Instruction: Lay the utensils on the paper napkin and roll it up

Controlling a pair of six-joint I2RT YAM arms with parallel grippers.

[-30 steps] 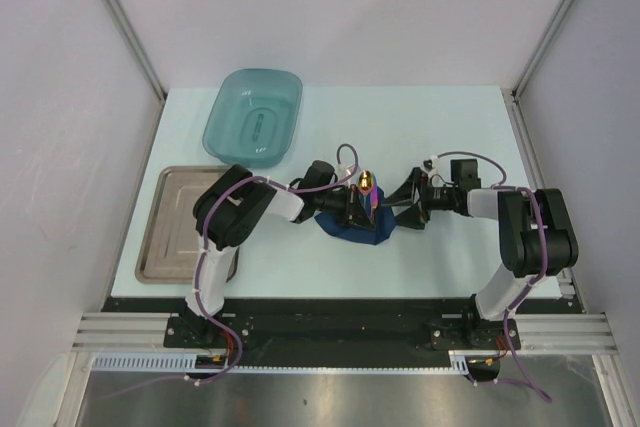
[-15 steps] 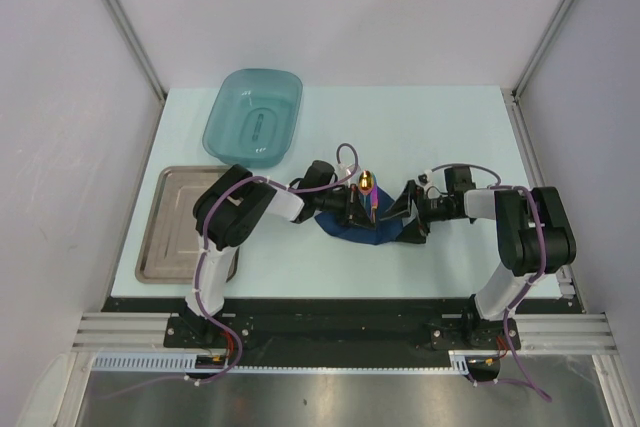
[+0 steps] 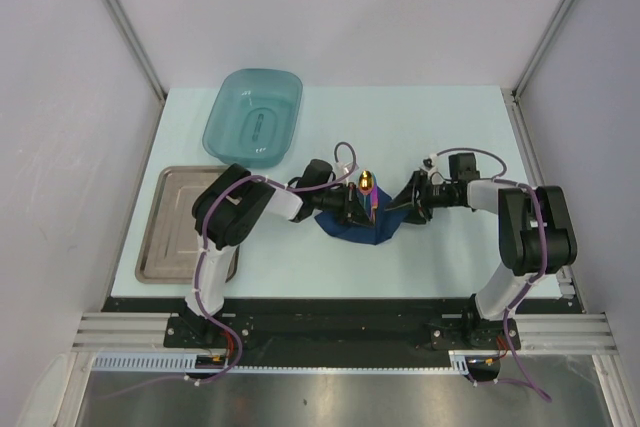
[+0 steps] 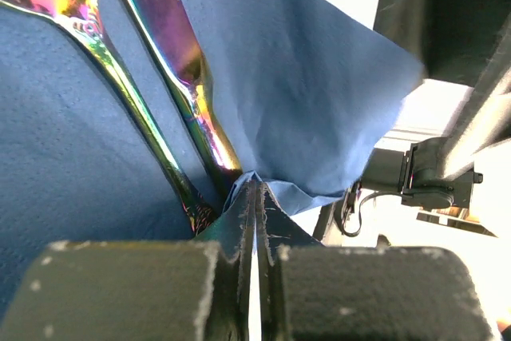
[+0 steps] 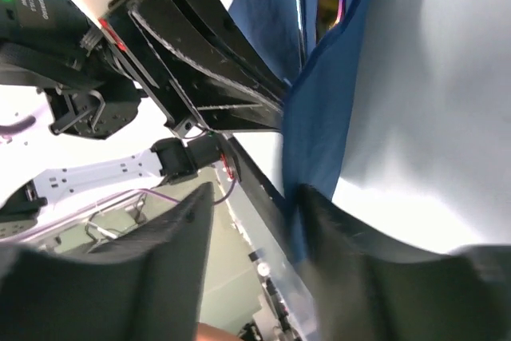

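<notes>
The dark blue paper napkin point(image 3: 352, 228) lies mid-table, folded up around the utensils point(image 3: 369, 199). Their iridescent handles point(image 4: 185, 61) rest in its fold, and a gold spoon bowl point(image 3: 367, 180) pokes out at the far end. My left gripper point(image 3: 349, 209) is shut on the napkin's edge point(image 4: 252, 184), the cloth pinched between the fingertips. At the napkin's right side my right gripper point(image 3: 401, 208) has its jaws apart. The napkin's edge point(image 5: 319, 137) runs down against one finger point(image 5: 359, 257); the other finger point(image 5: 156, 257) stands clear of it.
A translucent teal tub point(image 3: 253, 116) sits at the back left. A metal tray point(image 3: 176, 222) lies at the left, beside the left arm. The two grippers face each other closely across the napkin. Frame posts stand at the table's far corners.
The right gripper has stayed at the napkin's right edge and its jaws have narrowed. The left gripper has kept its hold and not moved.
</notes>
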